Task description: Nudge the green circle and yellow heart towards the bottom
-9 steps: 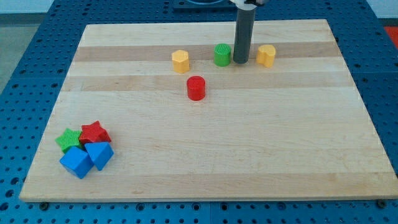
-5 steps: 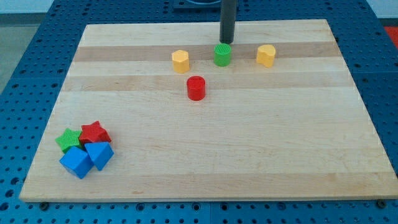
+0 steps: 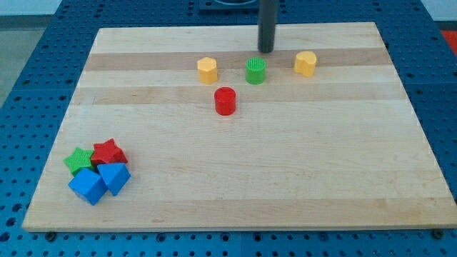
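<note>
Camera view shows the green circle [image 3: 255, 71] standing in the upper middle of the wooden board [image 3: 235, 178], a ribbed green cylinder upright on its flat base. To the view's right of it, well apart and a little nearer the view's top, sits the yellow heart [image 3: 305, 63], also upright. My tip [image 3: 266, 51] is between the two but higher in the view: it rests just above and slightly to the right of the green circle, with a narrow strip of bare wood separating us, and it lies to the left of the yellow heart, clear of it. I touch neither block. I carry no jaws at all, only this straight dark rod, so there is nothing on me to stand apart or together.

To the left of the green circle, at about the same height in the view, is a yellow hexagon block [image 3: 207, 70]. Below and between those two stands a red cylinder [image 3: 225, 101], apart from both. Far off at the view's bottom left, four blocks huddle together: a green star [image 3: 78, 159] and a red star [image 3: 108, 152] side by side, and just below them two blue blocks, one [image 3: 86, 185] to the left and one [image 3: 114, 177] to the right, pressed against each other and the stars.
</note>
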`<control>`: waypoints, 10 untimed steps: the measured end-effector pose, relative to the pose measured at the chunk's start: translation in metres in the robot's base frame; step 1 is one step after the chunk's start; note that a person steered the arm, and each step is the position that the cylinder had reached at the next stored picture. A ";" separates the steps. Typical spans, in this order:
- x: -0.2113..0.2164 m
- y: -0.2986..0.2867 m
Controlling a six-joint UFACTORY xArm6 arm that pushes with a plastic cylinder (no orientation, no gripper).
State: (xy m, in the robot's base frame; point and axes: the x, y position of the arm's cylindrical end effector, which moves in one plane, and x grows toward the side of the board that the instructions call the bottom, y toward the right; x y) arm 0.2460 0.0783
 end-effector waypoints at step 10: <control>0.062 0.059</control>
State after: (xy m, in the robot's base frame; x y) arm 0.3082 0.1369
